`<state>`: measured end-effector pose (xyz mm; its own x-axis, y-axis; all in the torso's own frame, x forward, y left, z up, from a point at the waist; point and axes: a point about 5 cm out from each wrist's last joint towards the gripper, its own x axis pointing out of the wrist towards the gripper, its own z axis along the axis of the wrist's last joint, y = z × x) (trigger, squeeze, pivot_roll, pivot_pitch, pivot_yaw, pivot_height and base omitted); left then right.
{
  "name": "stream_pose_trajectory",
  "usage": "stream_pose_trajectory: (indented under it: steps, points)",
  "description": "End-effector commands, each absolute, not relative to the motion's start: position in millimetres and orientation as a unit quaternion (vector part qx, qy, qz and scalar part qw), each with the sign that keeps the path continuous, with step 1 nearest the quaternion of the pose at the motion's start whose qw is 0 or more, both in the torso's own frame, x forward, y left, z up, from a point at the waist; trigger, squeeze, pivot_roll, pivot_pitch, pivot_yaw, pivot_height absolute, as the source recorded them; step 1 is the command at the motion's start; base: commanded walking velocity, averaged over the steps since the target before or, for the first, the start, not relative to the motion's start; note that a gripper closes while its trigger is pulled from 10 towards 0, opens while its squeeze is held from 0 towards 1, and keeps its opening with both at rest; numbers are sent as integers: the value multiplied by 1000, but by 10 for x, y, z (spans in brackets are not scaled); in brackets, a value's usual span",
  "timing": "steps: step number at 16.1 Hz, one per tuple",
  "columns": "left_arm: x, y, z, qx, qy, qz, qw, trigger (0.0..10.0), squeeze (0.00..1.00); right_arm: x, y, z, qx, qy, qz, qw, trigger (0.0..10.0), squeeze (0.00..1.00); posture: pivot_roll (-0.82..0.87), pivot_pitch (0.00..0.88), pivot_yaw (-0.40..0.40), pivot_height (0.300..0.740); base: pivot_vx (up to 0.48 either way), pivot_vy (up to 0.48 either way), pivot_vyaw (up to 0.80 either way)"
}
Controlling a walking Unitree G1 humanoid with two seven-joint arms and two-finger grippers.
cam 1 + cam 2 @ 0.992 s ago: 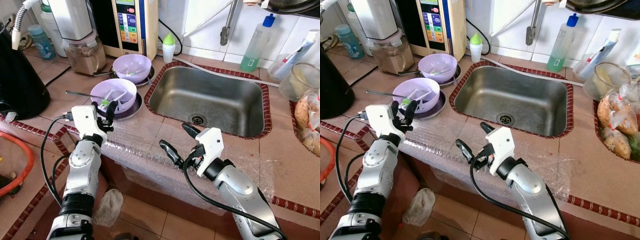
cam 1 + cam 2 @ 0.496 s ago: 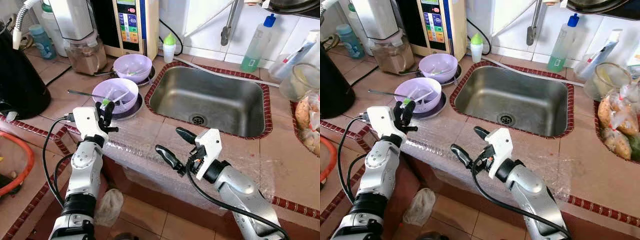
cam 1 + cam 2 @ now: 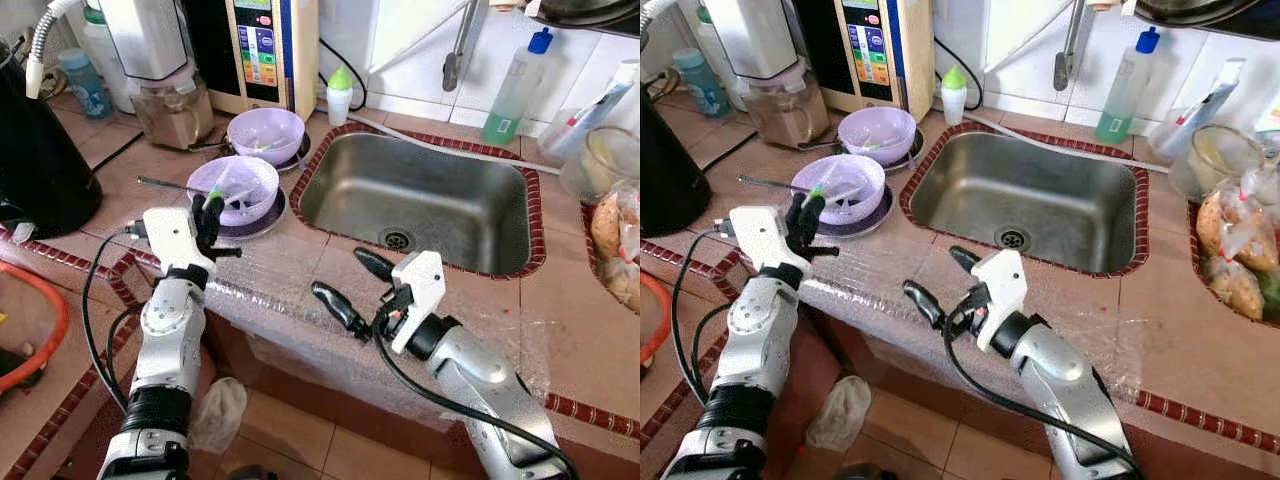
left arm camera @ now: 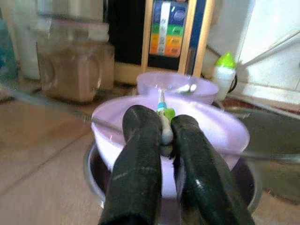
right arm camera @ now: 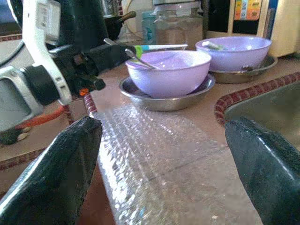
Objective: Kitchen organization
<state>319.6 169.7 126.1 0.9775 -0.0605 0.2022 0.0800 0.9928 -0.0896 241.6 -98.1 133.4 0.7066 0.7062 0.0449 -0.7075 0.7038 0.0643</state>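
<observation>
The left gripper point(image 4: 165, 140) pinches a toothbrush point(image 4: 162, 108) over the near purple bowl point(image 3: 236, 187). The right gripper point(image 3: 346, 287) hovers spread wide above the counter point(image 3: 300, 265).

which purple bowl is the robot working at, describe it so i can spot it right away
Start at the steel sink. Left of it on the tiled counter stand two purple bowls. It is the nearer bowl, on a steel plate at the counter's front; unlike the back bowl, a long metal spoon sticks out of it.
</observation>
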Motion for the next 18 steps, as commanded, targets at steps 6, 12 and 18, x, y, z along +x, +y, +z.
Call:
stream_pose_trajectory:
  steps: [6,12,18]
  points:
    - [3152,1791,1564,21,-155,-42,987,0,0,2548,-1028,1362,32,-29,344,938,10000,0,-59,0,47,740,0,0,0]
    - [3160,1303,2133,15,-229,-196,953,0,0,2765,-1144,1582,121,-70,268,953,10000,0,-52,0,50,740,0,0,0]
    - [3000,741,1969,84,-199,-384,898,0,0,2971,-1272,1894,308,-99,207,923,10000,0,-63,0,59,740,0,0,0]
